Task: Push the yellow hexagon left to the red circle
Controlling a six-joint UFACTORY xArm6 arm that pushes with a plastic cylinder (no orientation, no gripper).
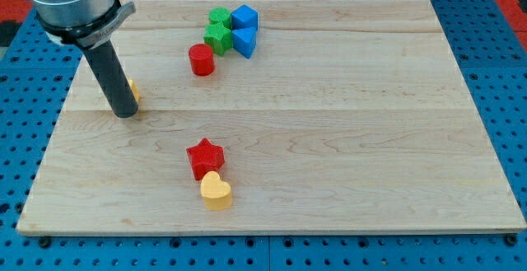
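The yellow hexagon [132,90] lies at the view's left of the wooden board, mostly hidden behind my rod. My tip [125,113] rests on the board just in front of and to the left of it, touching or nearly touching it. The red circle [201,60] stands to the upper right of the hexagon, well apart from it.
Two green blocks [219,28] and two blue blocks [244,29] cluster at the view's top, just right of the red circle. A red star [205,156] and a yellow heart [216,190] sit together near the board's bottom edge. The board [370,139] lies on a blue pegboard.
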